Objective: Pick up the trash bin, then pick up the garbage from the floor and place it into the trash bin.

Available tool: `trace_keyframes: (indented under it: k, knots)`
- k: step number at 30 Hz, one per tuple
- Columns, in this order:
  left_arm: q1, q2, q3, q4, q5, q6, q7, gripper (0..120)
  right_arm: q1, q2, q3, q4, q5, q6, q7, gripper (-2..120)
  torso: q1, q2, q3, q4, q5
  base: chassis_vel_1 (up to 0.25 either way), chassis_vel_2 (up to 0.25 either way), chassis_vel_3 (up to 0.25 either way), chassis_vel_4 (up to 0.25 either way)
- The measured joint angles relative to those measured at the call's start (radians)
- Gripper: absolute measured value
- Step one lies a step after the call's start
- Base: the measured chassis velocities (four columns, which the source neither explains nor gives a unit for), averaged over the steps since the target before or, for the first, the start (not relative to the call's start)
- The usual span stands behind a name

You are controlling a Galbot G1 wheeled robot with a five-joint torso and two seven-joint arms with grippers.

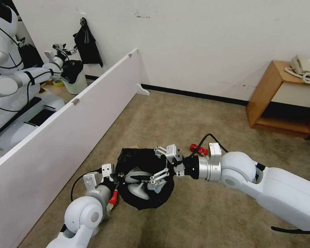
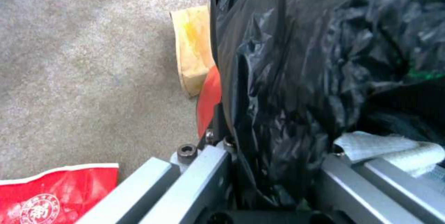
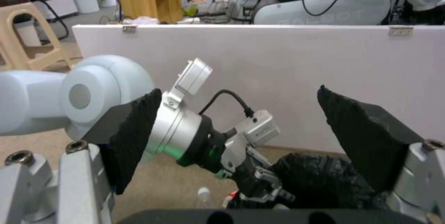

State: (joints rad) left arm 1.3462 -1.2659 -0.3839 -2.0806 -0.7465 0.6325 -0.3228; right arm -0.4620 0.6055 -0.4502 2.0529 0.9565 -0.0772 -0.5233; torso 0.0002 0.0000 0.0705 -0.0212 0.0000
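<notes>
1. The bin (image 1: 144,179), red with a black bag liner, is held above the carpet (image 1: 196,113), just right of the white partition (image 1: 58,137).
2. The left gripper (image 1: 115,179) is clamped on the bin's near-left rim; in the left wrist view its fingers (image 2: 204,179) straddle the liner (image 2: 297,78), with the red wall (image 2: 209,99) outside.
3. The right gripper (image 1: 160,165) hangs over the bin's mouth, its jaws spread wide and holding nothing; the right wrist view shows its dark pads (image 3: 134,130) well apart.
4. White slippers (image 1: 137,184) lie inside the bin, below the right gripper.
5. A tan paper bag (image 2: 192,50) lies on the carpet just beside the bin, on its far side.
6. A red-and-white piece (image 2: 51,196) lies on the carpet near the left gripper.
7. A red object (image 1: 198,149) lies on the carpet just right of the bin, behind the right wrist.
</notes>
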Motion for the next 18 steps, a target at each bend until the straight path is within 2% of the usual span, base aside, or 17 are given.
trace_keyframes:
  k: [18]
  knots:
    - [0.011,-0.003,0.001,-0.011,0.004,0.002,-0.004,0,0.004,-0.021,0.012,0.011,0.006,0.000,-0.001,88,0.000,0.000,0.000,0.0000,0.0000,0.000,0.000,0.000,0.000]
